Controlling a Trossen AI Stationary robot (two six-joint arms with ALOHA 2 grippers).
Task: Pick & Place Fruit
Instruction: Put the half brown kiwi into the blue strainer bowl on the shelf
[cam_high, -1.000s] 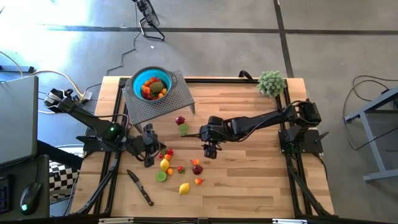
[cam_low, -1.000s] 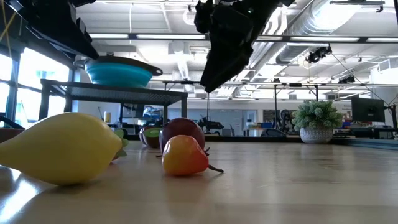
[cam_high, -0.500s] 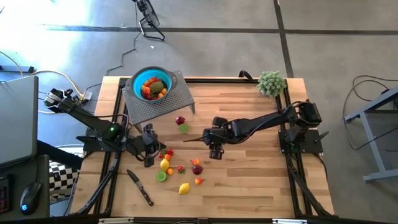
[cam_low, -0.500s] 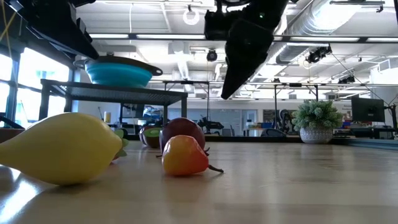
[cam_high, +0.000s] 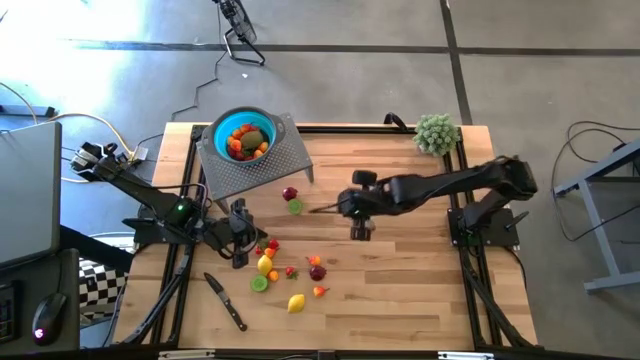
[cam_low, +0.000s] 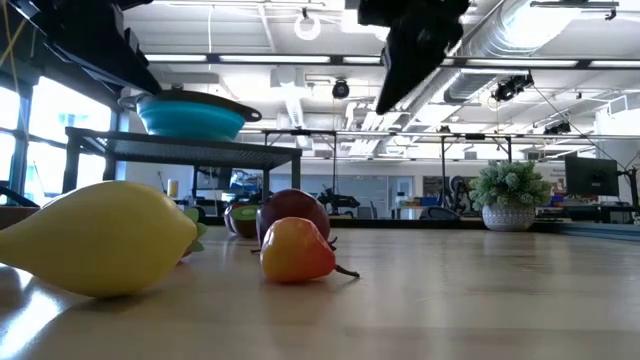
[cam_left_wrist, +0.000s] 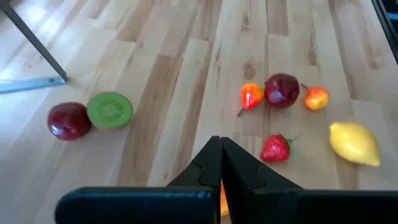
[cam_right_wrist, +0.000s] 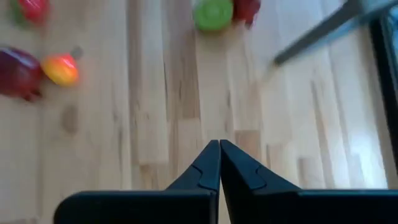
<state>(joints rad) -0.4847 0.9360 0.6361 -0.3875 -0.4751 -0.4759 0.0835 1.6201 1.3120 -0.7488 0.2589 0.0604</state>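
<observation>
Small toy fruits lie loose on the wooden table (cam_high: 400, 300): a maroon apple (cam_high: 290, 193), a green kiwi half (cam_high: 295, 207), a lemon (cam_high: 296, 302) and several red, orange and yellow pieces (cam_high: 317, 271). More fruit fills the teal bowl (cam_high: 243, 137), which sits on a grey perforated stand (cam_high: 262, 170). My right gripper (cam_high: 362, 232) hangs shut and empty above the table's middle, to the right of the loose fruit. My left gripper (cam_high: 240, 258) is shut and empty at the left of the fruit cluster, above the table.
A black-handled knife (cam_high: 226, 301) lies near the front left edge. A fuzzy green plant ball (cam_high: 436, 132) stands at the far right corner. The table's right half and front right part are bare wood. Each arm's base frame (cam_high: 485, 225) stands at its side of the table.
My right gripper has risen and drawn back toward the table's right edge, away from the loose fruit, rolling a little. Its fingers have shut with nothing between them. The fruit has stayed where it lay.
</observation>
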